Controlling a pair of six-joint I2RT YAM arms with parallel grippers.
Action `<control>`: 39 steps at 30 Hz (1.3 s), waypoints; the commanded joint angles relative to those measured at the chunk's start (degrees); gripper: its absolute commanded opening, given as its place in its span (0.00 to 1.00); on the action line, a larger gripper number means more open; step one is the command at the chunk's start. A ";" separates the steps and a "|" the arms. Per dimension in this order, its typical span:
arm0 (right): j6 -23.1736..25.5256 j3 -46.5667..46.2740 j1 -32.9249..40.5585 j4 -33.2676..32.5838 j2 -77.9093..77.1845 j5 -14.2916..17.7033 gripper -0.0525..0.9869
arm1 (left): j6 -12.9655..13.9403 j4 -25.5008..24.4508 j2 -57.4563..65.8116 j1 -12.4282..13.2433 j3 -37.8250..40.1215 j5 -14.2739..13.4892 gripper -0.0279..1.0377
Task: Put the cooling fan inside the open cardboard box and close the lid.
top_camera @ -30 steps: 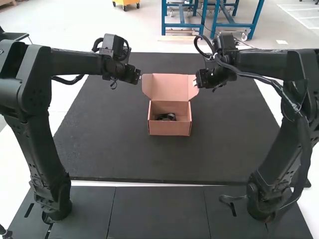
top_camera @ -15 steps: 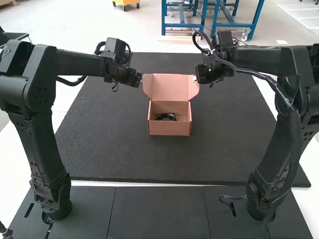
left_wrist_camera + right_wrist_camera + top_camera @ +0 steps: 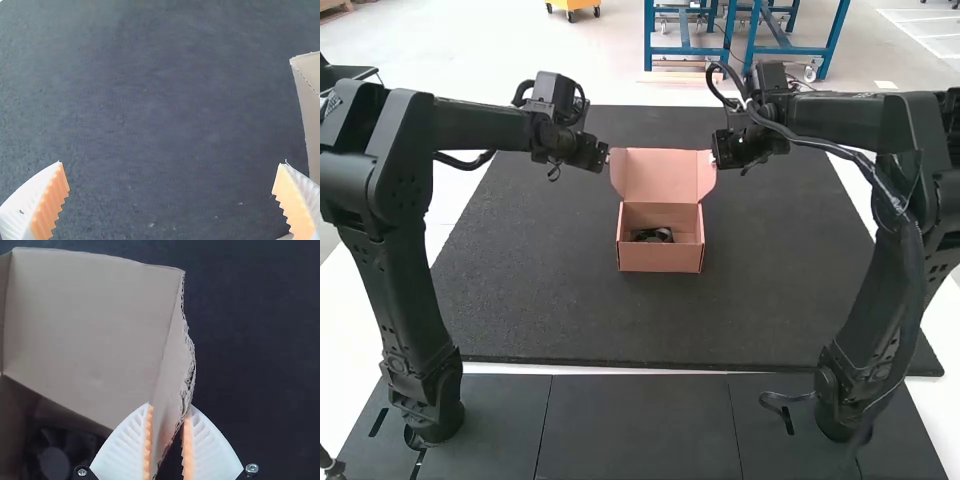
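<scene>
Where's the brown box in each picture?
High view: the box stands mid-mat, lid up.
Left wrist view: the lid's edge, next to the open left pincer.
Right wrist view: the lid close up, its side flap between the right pincer's closing fingers.
Shared landmark: the black mat under it.

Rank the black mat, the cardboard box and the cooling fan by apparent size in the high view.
1. black mat
2. cardboard box
3. cooling fan, lying inside the box, partly hidden by its wall
</scene>
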 commanded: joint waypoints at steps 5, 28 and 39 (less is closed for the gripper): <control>0.38 2.32 -0.21 -0.33 -0.31 -1.71 0.15 | -1.45 -0.11 -0.12 -1.07 2.02 0.79 0.93; -0.32 3.73 -0.12 -4.72 -2.24 -3.20 0.03 | -3.64 -2.74 -1.71 -3.18 4.13 1.58 0.93; -1.90 3.55 0.14 -9.12 -3.82 -4.52 0.03 | -4.61 -5.12 -3.46 -3.18 3.95 1.58 0.93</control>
